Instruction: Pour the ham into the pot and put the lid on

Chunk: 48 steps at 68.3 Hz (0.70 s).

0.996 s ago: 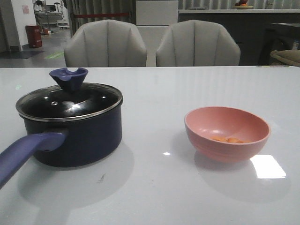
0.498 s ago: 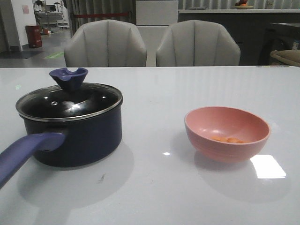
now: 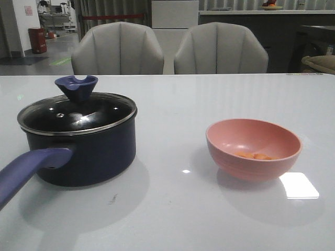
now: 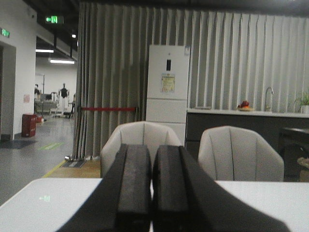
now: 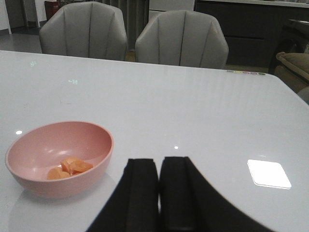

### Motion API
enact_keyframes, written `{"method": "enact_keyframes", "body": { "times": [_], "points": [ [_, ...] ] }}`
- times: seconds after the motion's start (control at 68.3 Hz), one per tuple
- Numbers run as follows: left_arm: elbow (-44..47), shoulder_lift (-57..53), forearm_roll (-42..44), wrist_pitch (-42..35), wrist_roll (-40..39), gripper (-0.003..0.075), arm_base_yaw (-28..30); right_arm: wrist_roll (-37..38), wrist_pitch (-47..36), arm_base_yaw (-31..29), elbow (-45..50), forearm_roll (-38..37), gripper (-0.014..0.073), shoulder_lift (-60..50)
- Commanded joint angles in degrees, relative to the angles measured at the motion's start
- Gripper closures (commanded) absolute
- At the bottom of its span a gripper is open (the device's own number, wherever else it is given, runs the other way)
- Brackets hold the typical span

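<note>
The dark navy pot (image 3: 89,151) stands at the table's left, its blue-purple handle (image 3: 29,172) pointing toward the front edge. The glass lid (image 3: 78,112) with its blue knob (image 3: 77,86) sits on the pot. A few orange-pink ham chunks (image 3: 255,155) (image 5: 70,167) lie in the pink bowl (image 3: 254,149) (image 5: 60,157) at the right. My right gripper (image 5: 159,162) is partly open and empty, just beside the bowl and above the table. My left gripper (image 4: 152,147) is shut and empty, facing the chairs; the pot does not show in its view. Neither gripper shows in the front view.
Two grey chairs (image 3: 118,49) (image 3: 220,49) stand behind the white table's far edge (image 3: 209,75). A bright light reflection (image 3: 298,184) lies on the tabletop by the bowl. A counter and a fridge stand in the room beyond.
</note>
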Motion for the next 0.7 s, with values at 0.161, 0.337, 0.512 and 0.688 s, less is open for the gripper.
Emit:
{"method": "enact_keyframes", "body": {
  "times": [0.161,0.337,0.512,0.688],
  "points": [
    [-13.8,2.3,-0.8,14.0,-0.6,0.0607,0.0,-0.3,-4.4,-0.3,-0.3,-0.4,0.0424,-1.1],
    [-22.6,9.7,-0.8,25.5,-0.6,0.0607,0.0,-0.3,-4.4,-0.3,-0.3,-0.4,0.0424,-1.1],
    [-24.8,14.4,-3.2,28.9,-0.6,0.0607,0.0,-0.3,-4.4,-0.3,-0.3,-0.4,0.0424,-1.1],
    [-24.8,17.5,-3.0,28.0,-0.6,0.0607,0.0,-0.3,-4.4,-0.3,-0.3,-0.4,0.0424,-1.1]
  ]
}}
